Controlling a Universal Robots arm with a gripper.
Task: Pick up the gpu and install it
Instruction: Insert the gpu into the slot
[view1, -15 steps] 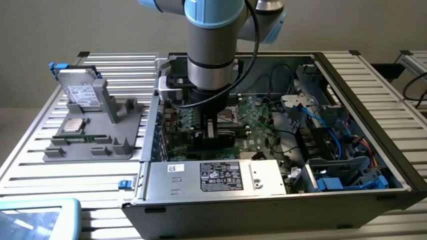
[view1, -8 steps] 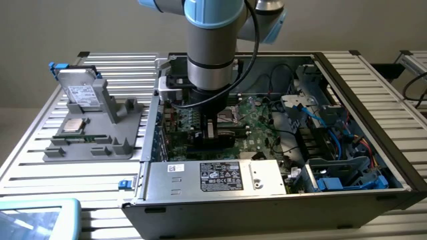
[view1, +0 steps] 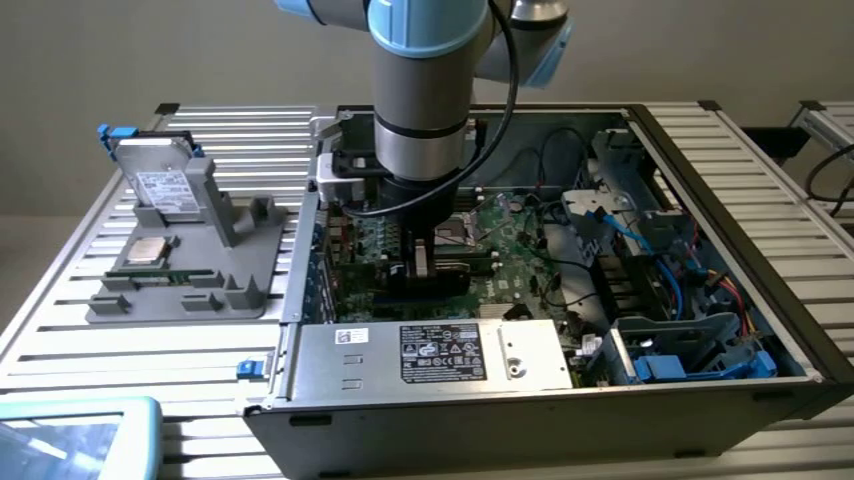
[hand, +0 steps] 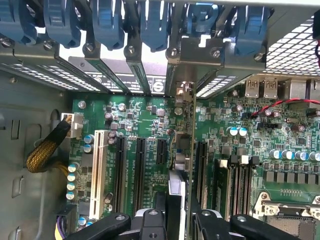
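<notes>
While the arm reaches down into the open computer case (view1: 694, 400), the tool (hand: 172, 220) is clamped on the gpu (hand: 184, 150), which stands on edge over the motherboard (hand: 145, 115), at a slot by the rear brackets.

Arm (view1: 423, 90): grey tube, pale blue joints. Gripper (hand: 176, 220): black. Gpu (hand: 186, 150), edge-on in wrist view: green edge, silvery bracket end. Motherboard (hand: 135, 117): green, black slots, one white slot (hand: 98, 165). Clips (hand: 107, 22), upper frame: blue. Cable (hand: 44, 150): yellow braid, black ends. Wires (hand: 285, 104): red and black.

Exterior view: case (view1: 534, 425) dark grey; label (view1: 442, 352) black, white print. Drive (view1: 163, 178), upper left: silver, white label. Holder (view1: 187, 290): grey. Table (view1: 80, 350): ribbed silver.
</notes>
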